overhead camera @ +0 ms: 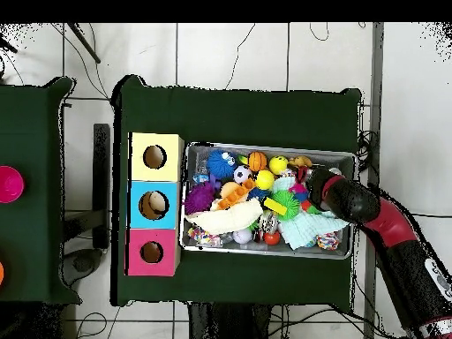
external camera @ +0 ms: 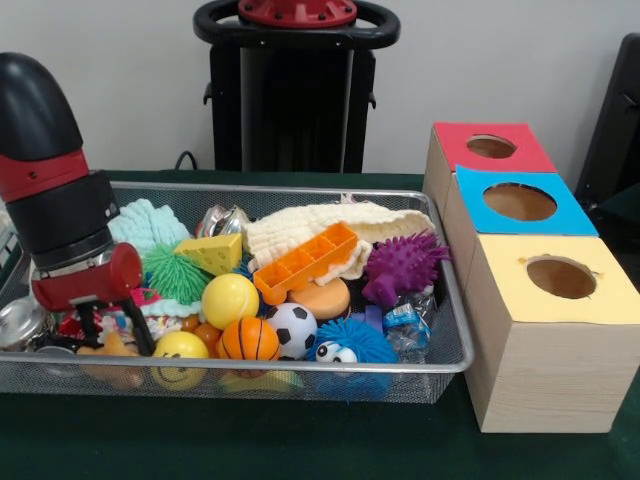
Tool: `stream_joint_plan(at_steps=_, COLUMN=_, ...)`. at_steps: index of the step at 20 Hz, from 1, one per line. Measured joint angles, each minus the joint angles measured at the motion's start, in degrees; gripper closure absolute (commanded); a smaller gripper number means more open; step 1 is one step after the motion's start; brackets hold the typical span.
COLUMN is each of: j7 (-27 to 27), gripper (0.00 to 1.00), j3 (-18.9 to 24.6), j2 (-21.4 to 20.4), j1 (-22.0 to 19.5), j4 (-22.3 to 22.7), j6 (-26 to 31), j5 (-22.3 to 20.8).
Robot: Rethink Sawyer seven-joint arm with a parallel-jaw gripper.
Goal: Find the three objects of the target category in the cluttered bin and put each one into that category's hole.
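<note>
Hovering gripper [external camera: 115,335] sits just beside smiley ball [external camera: 180,352].

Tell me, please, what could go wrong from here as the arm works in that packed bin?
1. The hand is low among crowded toys at one end of the wire bin; closing there might pinch two things at once, such as the yellow smiley ball and its neighbours.
2. The cream cloth drapes over other toys, so a target may stay hidden.
3. The three boxes sit past the bin's other end, so a loosely held toy could drop on the way.
</note>
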Motion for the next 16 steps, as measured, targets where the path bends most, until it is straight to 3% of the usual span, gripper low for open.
stream_joint_plan(at_steps=3, j7=0.0, gripper=0.0, j3=-0.1, j2=0.1, j1=0.0, j4=0.1, j6=-1.3, j5=0.0)
stream_joint_plan(at_steps=11, j7=0.0, gripper=0.0, j3=-2.5, j2=1.0, j1=0.6, j4=3.8, j6=-19.2, j5=-0.1)
stream_joint_plan(at_steps=16, j7=0.0, gripper=0.0, j3=-3.8, j2=0.8, j1=0.9, j4=5.7, j6=-25.2, j5=-0.2)
